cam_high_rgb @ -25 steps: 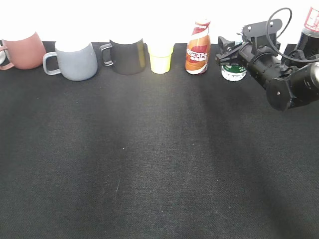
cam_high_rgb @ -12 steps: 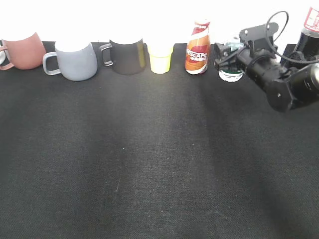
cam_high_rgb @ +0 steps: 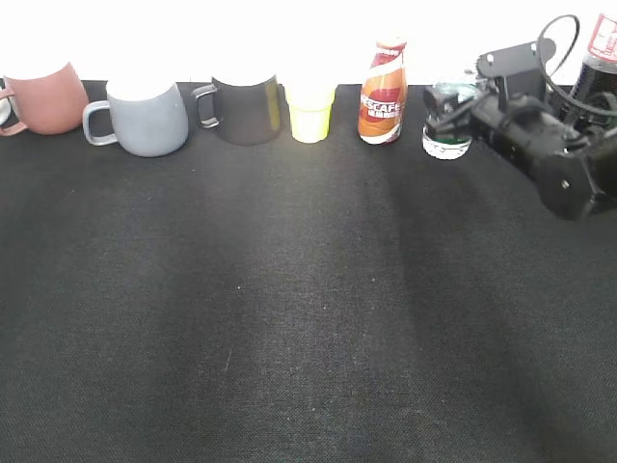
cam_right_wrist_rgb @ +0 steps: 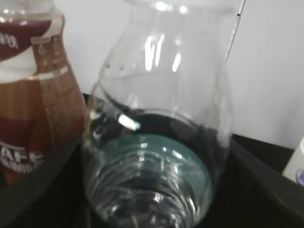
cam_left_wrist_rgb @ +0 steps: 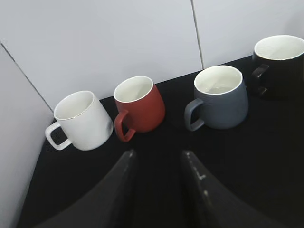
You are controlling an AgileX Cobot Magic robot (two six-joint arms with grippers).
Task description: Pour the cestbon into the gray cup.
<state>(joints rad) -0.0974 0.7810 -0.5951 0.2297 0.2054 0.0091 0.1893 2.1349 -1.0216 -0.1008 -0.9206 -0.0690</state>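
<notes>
The cestbon (cam_high_rgb: 447,125) stands upright in the back row, at about one o'clock on the table (cam_high_rgb: 289,318), its long axis vertical. The right gripper (cam_high_rgb: 445,114) lies at its three o'clock side, jaws spread wide around the bottle; whether the pads touch yet is hard to tell. The gray cup (cam_high_rgb: 147,118) sits far off at eleven o'clock. The left gripper (cam_left_wrist_rgb: 156,164), partly open and empty, hangs nearer that cup.
</notes>
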